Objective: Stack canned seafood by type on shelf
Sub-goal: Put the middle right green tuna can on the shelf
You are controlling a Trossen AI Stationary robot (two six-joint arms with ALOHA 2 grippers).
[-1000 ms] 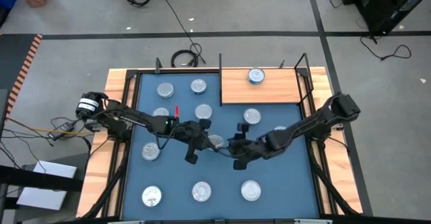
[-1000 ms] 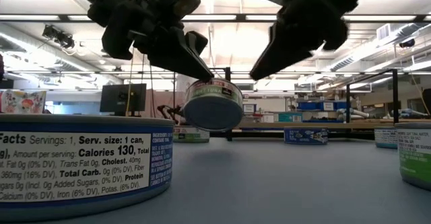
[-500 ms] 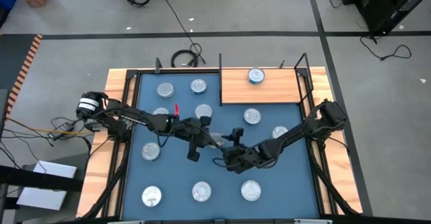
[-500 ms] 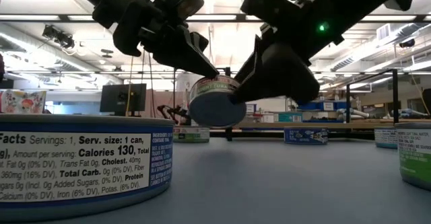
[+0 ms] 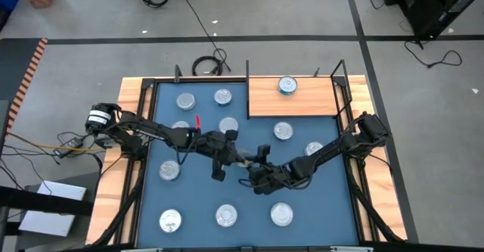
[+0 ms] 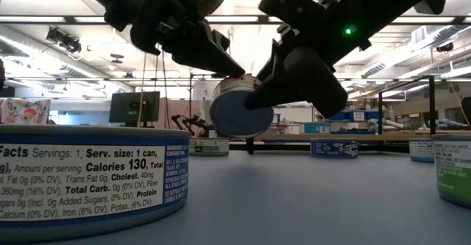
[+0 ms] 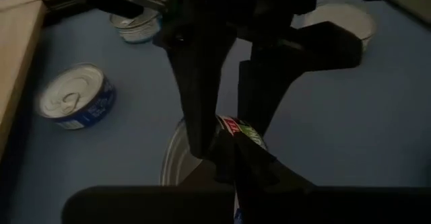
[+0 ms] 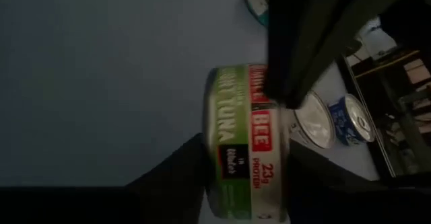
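A tin with a green and red label (image 8: 246,143) hangs in the air over the middle of the blue mat (image 5: 243,161), tipped so its flat base faces the low view (image 6: 234,114). My left gripper (image 5: 233,155) reaches it from the table's left. My right gripper (image 5: 255,173) reaches it from the right. Both are shut on it. The wooden shelf board (image 5: 261,101) lies at the far right with one blue-labelled tin (image 5: 287,85) standing on it. My left gripper holds the tin by its upper rim (image 6: 229,77), slanting down from the table's left side; its own fingers (image 7: 249,170) cover the place of contact. The tin is lifted clear and tipped. My right gripper pinches the tin across its two flat ends, one finger (image 8: 178,173) on each end, slanting down from the table's right side. The label side (image 8: 236,116) shows between the fingers.
Several more tins stand on the mat: at the far left (image 5: 185,101), (image 5: 222,97), mid right (image 5: 282,132), (image 5: 314,149), left (image 5: 168,171) and along the near edge (image 5: 171,221), (image 5: 226,216), (image 5: 281,214). A black frame rims the table.
My right gripper has moved toward the table's left to the tin held by my left gripper, and its fingers have come around the tin. The tin has tipped further, its base turning toward the near edge, and has risen slightly.
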